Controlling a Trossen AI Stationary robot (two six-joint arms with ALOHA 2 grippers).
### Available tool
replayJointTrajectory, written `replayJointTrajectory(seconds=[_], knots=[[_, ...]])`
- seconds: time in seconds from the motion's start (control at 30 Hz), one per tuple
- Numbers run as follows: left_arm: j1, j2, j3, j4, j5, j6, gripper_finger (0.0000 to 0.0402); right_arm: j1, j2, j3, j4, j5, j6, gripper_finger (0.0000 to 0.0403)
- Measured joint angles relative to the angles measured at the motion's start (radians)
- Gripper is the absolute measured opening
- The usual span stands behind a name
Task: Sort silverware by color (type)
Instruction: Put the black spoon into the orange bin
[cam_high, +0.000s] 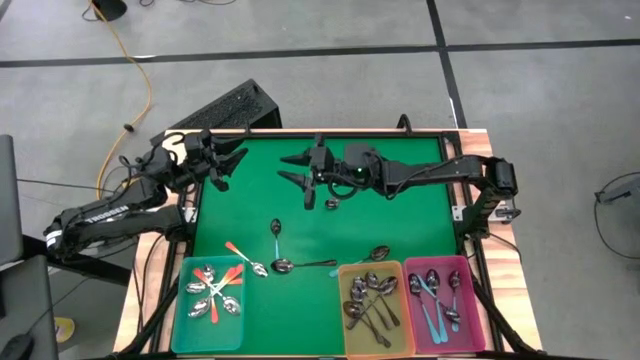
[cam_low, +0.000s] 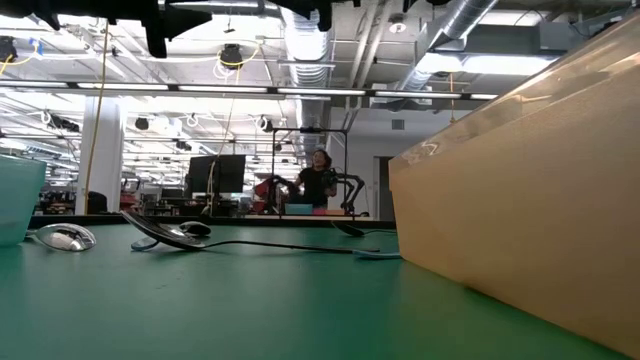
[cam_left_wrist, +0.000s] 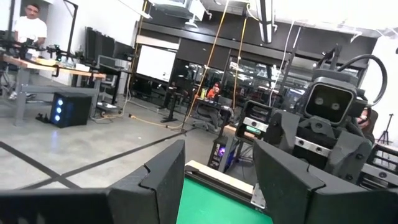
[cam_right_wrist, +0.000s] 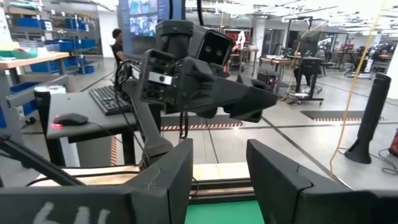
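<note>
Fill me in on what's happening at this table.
Two robot arms are sorting spoons by handle colour into three bins. The teal bin holds orange-handled ones, the yellow bin dark metal ones, the pink bin blue ones. Five spoons lie loose on the green mat. Both hands are raised at the far side, empty and open: the left hand and the right hand.

Spoons (cam_high: 283, 265) with glossy polished metal bowls, matt green worktop (cam_high: 400, 215) mat with pale wood edging, smooth translucent plastic bins in teal (cam_high: 180, 335), yellow (cam_high: 343, 340) and pink (cam_high: 478, 320), matt black plastic fingers (cam_left_wrist: 283, 180).
</note>
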Motion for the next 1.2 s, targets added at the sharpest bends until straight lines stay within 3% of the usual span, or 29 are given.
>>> replayJointTrajectory(seconds=[0.43, 0.83, 1.03, 1.2], knots=[[0.0, 0.0, 0.0, -0.002, 0.0, -0.001, 0.0174, -0.002, 0.0, 0.0, -0.029, 0.001, 0.0, 0.0175], [0.0, 0.0, 0.0, -0.172, 0.113, 0.036, 0.0174, 0.022, 0.0, 0.0, -0.657, 0.004, 0.033, 0.0175], [-0.001, 0.0, 0.0, -0.24, 0.122, 0.058, 0.0174, 0.038, 0.0, 0.0, -0.78, 0.005, 0.102, 0.0175], [-0.024, 0.0, 0.0, -0.274, 0.205, 0.131, 0.0174, 0.044, 0.0, -0.002, -0.792, 0.006, 0.114, 0.0175]])
